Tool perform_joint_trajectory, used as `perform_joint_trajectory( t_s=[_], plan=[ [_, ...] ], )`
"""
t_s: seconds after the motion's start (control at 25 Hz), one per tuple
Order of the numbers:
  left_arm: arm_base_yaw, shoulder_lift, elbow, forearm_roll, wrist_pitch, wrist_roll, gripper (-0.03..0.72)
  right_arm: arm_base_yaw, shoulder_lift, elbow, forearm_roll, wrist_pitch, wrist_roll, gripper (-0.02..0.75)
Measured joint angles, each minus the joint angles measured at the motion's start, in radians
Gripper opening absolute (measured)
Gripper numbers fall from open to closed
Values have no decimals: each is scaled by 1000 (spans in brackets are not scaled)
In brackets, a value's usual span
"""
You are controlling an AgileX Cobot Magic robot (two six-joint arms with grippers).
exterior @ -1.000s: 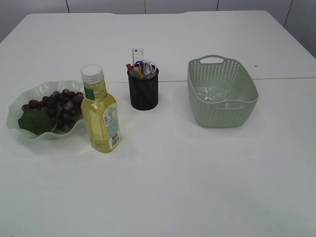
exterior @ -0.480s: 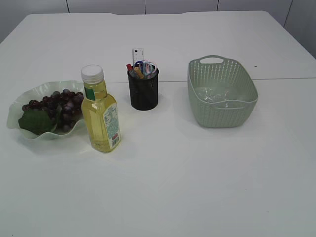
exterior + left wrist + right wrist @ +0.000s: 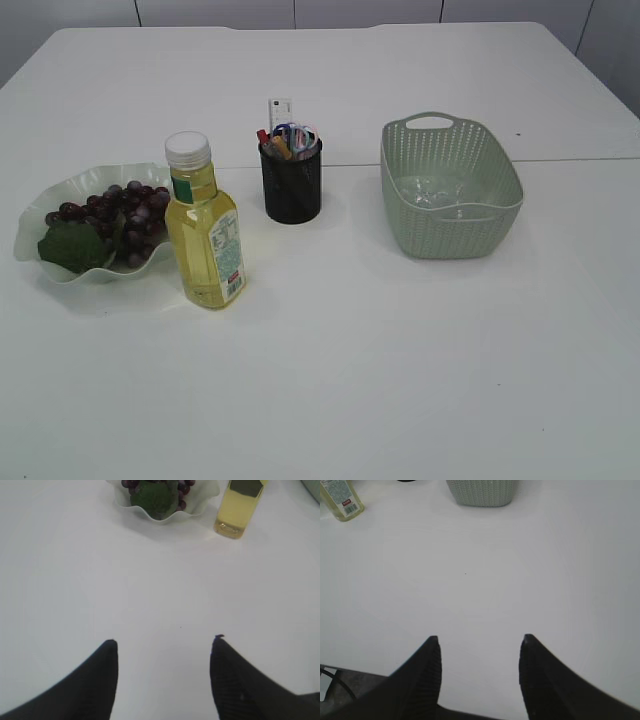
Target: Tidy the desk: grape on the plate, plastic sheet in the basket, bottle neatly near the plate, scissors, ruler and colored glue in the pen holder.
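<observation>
Left pincer [image 3: 165, 641]: jaws spread apart, nothing between them, both dark fingertips [image 3: 111, 647] pointing toward far side, hovering over bare worktop near front edge. Right pincer [image 3: 479, 639]: jaws likewise parted, empty, fingertips [image 3: 527, 642] aimed far, held over near edge of worktop. Neither arm visible in exterior view.

bottle [image 3: 204, 235] has a printed label with a red patch, text too small to read; nothing else lettered.
</observation>
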Motion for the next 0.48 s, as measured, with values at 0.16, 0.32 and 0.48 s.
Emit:
perform_joint_trajectory(
  t_s=[0.16,0.32,0.48],
  plan=[
    [0,0,7,0,-51,11,432,0,0,17,-36,-33,-1,373],
    [0,0,19,14,-95,18,432,0,0,46,-91,-101,-5,373],
    [0,0,47,19,-143,26,432,0,0,50,-104,-109,-5,373]
  ],
)
